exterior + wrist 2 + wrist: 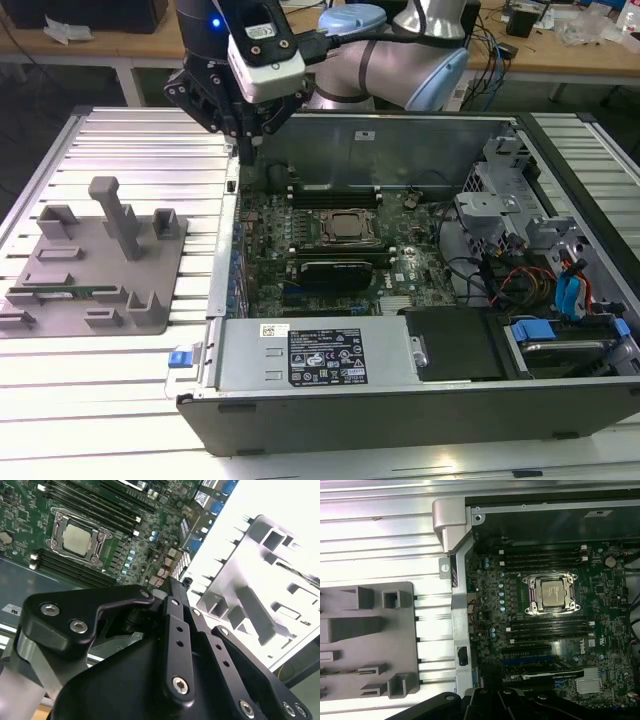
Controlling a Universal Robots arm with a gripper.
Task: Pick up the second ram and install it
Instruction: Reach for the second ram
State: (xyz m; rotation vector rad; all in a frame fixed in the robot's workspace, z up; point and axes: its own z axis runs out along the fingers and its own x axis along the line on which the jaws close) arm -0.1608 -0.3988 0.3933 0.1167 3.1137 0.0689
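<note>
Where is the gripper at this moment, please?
In the exterior view, the gripper hangs over the far corner of the open computer case on the exterior view's left, with the grey holder tray further left.

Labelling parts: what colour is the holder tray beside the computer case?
Grey; the holder tray shows best in the exterior view.

The second ram [62, 292] lies in the holder tray [95, 265], at the exterior view's left of the case [400, 430].

Bent arm [400, 50], wrist [210, 40] downward.
</note>
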